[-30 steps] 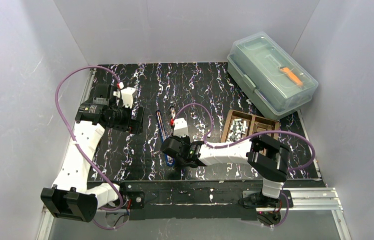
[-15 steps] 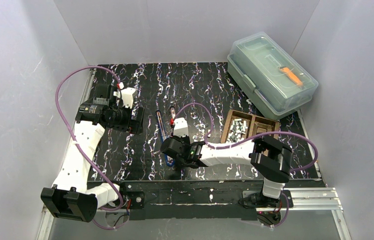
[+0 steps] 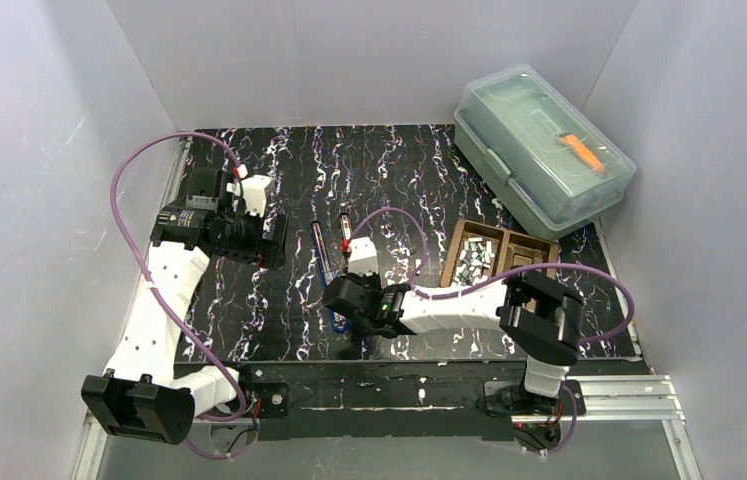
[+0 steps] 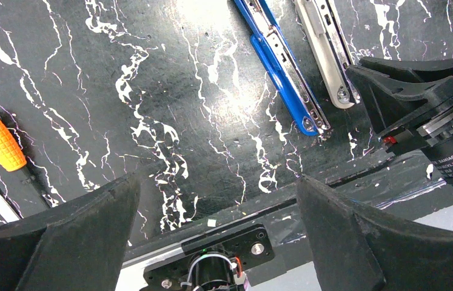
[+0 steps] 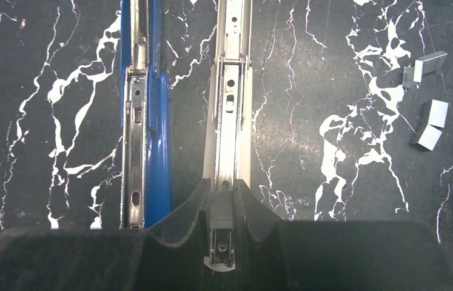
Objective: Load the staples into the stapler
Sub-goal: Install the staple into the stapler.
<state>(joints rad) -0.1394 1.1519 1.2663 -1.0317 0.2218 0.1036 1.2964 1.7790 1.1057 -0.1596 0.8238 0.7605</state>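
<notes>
Right gripper [image 5: 222, 193] clenched on a staple strip [image 5: 222, 213], lined up at the near end of the open stapler's silver magazine rail [image 5: 231, 115], a separate blue stapler [image 5: 154, 157] at its 9 o'clock; loose staples [image 5: 431, 121] lie at 2 o'clock, more sit in the wooden tray [image 3: 457, 245]; left gripper [image 4: 218, 188] is spread wide, grasping nothing, well apart at 10 o'clock

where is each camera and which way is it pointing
Top external: above and behind the robot, looking down on the table; left arm and right arm show.
Left wrist: looks down at the table's near edge; open left gripper frames it.
Right wrist: looks down on the stapler; right gripper pinches staples in line with its rail.
Shared: both wrist views catch the stapler.
</notes>
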